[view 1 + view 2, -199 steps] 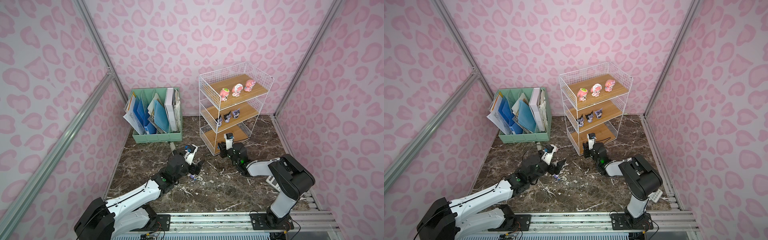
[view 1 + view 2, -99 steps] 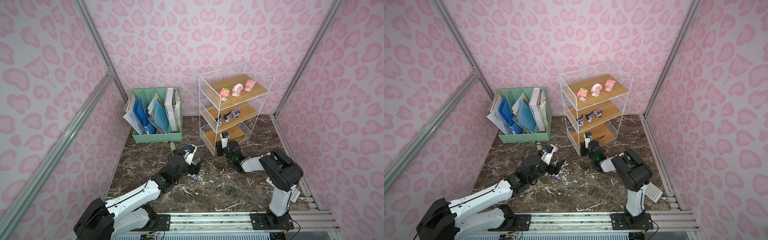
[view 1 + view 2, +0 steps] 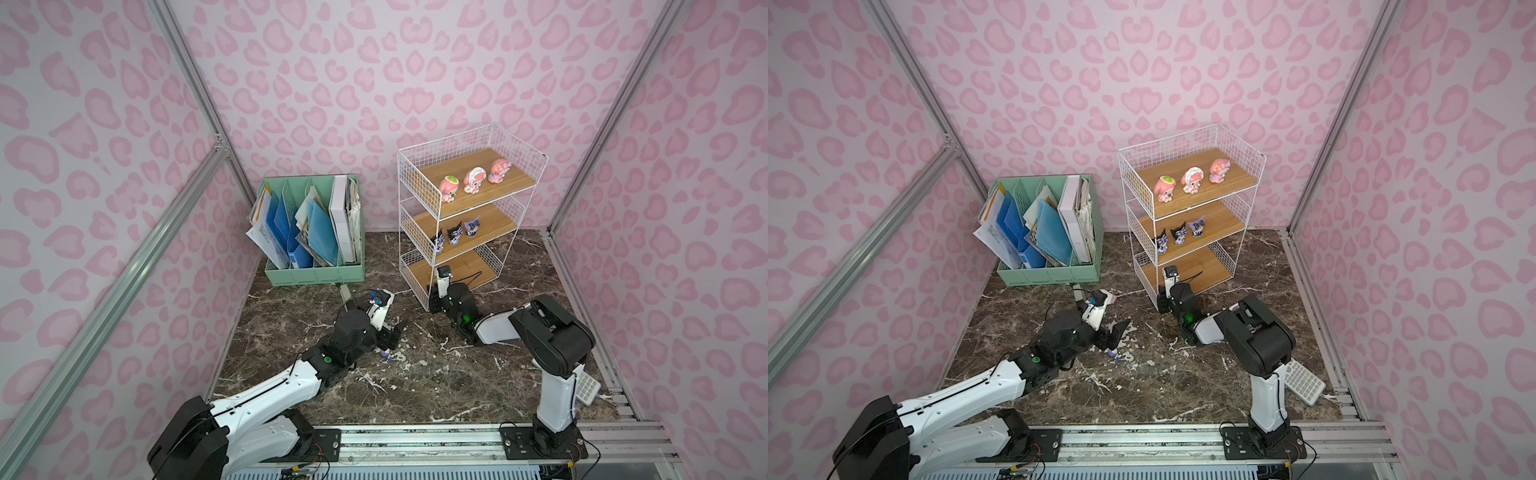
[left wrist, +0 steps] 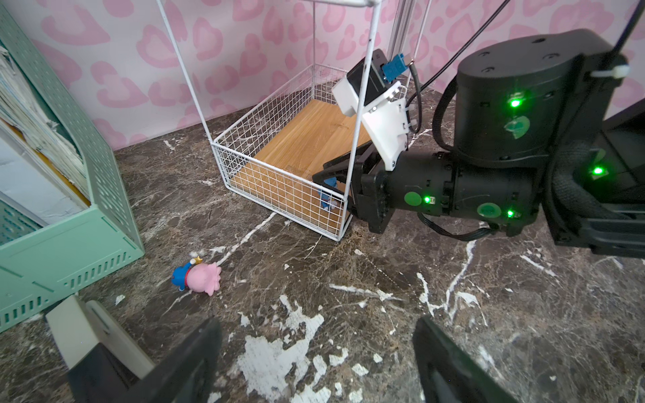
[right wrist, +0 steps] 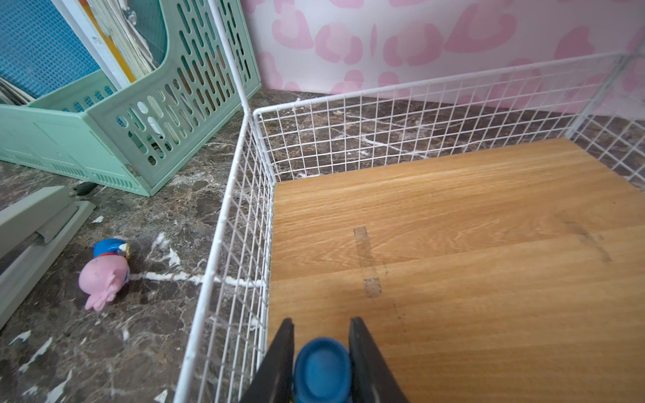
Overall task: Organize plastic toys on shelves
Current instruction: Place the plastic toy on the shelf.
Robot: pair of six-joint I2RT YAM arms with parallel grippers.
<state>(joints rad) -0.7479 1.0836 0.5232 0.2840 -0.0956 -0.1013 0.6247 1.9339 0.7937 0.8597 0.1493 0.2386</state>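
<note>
Both top views: white wire-grid rack (image 3: pixel 419 199); three glossy pink figurines (image 3: pixel 473 179) topmost, three black pointed-eared ones (image 3: pixel 454 234) mid-tier.
Left wrist: left gripper (image 4: pixel 316 321) spread wide above veined marble (image 4: pixel 349 261).
Right wrist: right gripper (image 5: pixel 321 324) pinches rounded blue figurine (image 5: pixel 321 370) over bottom wood-grain board (image 5: pixel 453 244).

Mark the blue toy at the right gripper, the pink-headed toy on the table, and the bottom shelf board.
blue toy (image 5: pixel 321 366): right wrist view, its round blue top.
pink-headed toy (image 4: pixel 202 277): left wrist view, its pink head.
bottom shelf board (image 5: pixel 453 226): right wrist view, bare wood.
</note>
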